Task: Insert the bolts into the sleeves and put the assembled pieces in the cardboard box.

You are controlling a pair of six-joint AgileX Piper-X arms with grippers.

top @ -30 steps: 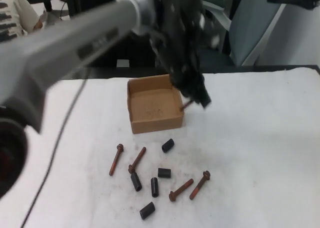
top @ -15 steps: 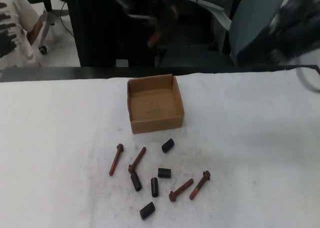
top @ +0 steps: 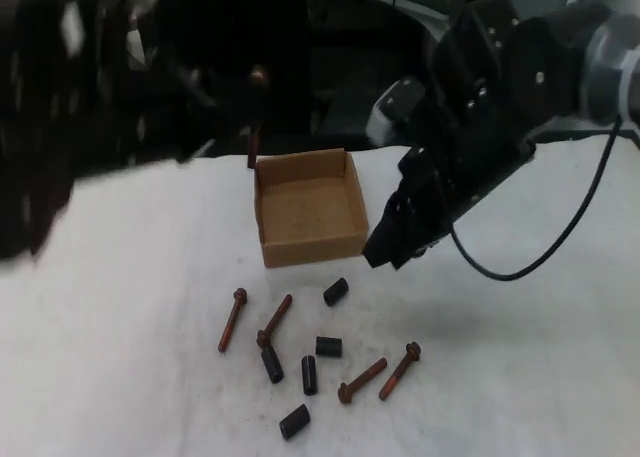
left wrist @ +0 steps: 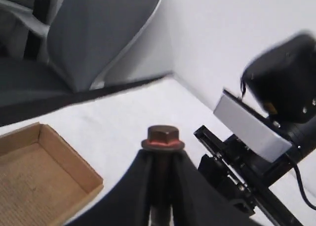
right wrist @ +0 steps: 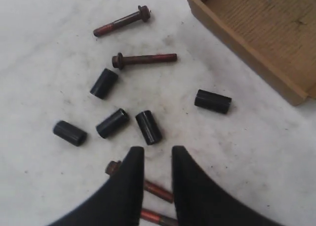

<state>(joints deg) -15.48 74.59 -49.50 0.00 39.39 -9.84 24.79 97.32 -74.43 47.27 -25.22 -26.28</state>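
**Operator:** Report the left gripper.

**Unit:** My left gripper [left wrist: 160, 161] is clamped on a hex-head bolt [left wrist: 163, 138]. The shank stands upright between my fingers [left wrist: 133, 189], and the flanged head sits clear above the fingertips. The cardboard box [left wrist: 79, 174] lies lower than the held bolt and off to one side, open side up. My right arm [left wrist: 256, 137] is beyond the bolt on the other side, over the white bench [left wrist: 148, 102].

**Operator:** Report the right gripper.

**Unit:** My right gripper [right wrist: 158, 154] carries nothing. Its fingers stand a narrow gap apart, pointing down at the bench from above. One black sleeve [right wrist: 148, 127] lies just beyond the fingertips. Two loose bolts [right wrist: 157, 190] lie partly hidden under my fingers. Four more sleeves [right wrist: 112, 123] are scattered farther out, apart from one another. Two further bolts [right wrist: 143, 59] lie past them, well apart from the fingertips.

**Operator:** Where is the box in relation to the right gripper?

**Unit:** In the high view the gripper hangs near one of the box's near corners. The sleeves and bolts lie on the bench outside the box. None of the sleeves on the bench has a bolt in it.
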